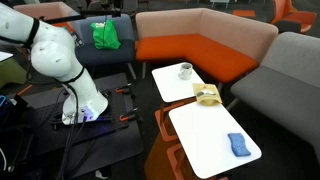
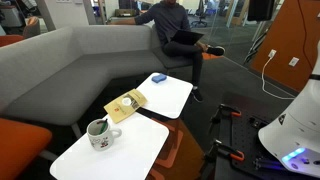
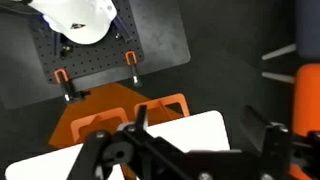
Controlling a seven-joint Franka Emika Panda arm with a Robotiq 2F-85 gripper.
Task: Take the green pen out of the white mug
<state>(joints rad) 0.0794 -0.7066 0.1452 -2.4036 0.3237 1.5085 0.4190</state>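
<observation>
The white mug (image 2: 99, 133) stands on a small white table (image 2: 130, 150) with a green pen (image 2: 96, 126) sticking out of it. In an exterior view the mug (image 1: 185, 70) is on the far white table (image 1: 170, 85); the pen is too small to tell there. My gripper (image 3: 205, 132) is open and empty in the wrist view, its two dark fingers wide apart over a corner of a white table (image 3: 190, 135). The mug does not show in the wrist view. The gripper is at the top edge in both exterior views.
A tan bag (image 2: 126, 104) and a blue pad (image 2: 158, 77) lie on the tables. Orange and grey couches (image 1: 190, 50) surround them, and a person (image 2: 175, 25) sits on one. My white base (image 1: 80, 95) stands on a black plate with orange clamps (image 3: 130, 60).
</observation>
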